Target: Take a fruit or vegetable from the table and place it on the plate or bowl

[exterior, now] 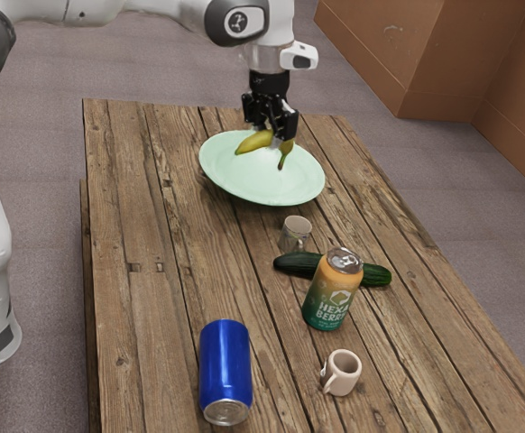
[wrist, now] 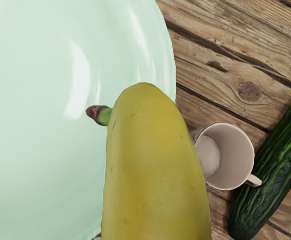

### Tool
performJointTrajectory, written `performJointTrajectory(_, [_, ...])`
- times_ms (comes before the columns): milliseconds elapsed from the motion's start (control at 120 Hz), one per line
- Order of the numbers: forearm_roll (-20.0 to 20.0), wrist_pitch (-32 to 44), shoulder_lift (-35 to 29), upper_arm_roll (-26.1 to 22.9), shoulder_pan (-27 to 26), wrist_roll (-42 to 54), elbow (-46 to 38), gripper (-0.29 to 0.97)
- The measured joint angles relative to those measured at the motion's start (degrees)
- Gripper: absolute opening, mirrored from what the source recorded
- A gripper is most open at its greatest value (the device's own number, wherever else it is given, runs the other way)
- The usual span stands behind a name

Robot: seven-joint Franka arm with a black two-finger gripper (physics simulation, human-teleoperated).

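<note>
Yellow banana point(exterior: 255, 142) hung over the pale green plate point(exterior: 262, 185), clamped from both sides between the fingers of the black tool point(exterior: 270, 135). On the wooden counter point(exterior: 145, 234) near the plate sat a small cup point(exterior: 295, 233), with a cucumber point(exterior: 300, 262) just beside it.

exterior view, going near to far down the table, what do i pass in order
blue can → green can → cucumber → mug near the plate → plate, banana above it
</note>
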Motion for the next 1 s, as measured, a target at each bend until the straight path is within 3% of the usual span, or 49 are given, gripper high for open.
performJointTrajectory(167, [-0.1, -1.7, 7.4, 0.4, 1.9, 0.7, 6.9, 0.13])
performJointTrajectory(325, [-0.2, -2.4, 12.6, 4.9, 0.6, 1.4, 11.9, 0.13])
performJointTrajectory(442, [-0.5, -2.6, 15.5, 6.0, 2.6, 2.0, 13.4, 0.13])
performJointTrajectory(575, [-0.6, -2.7, 16.9, 6.1, 4.5, 2.5, 14.3, 0.13])
performJointTrajectory(892, [-0.7, -1.5, 19.7, 6.1, 3.3, 3.2, 16.2, 0.13])
performJointTrajectory(1000, [-1.7, -0.4, 21.2, 5.9, 3.4, 3.5, 16.3, 0.34])
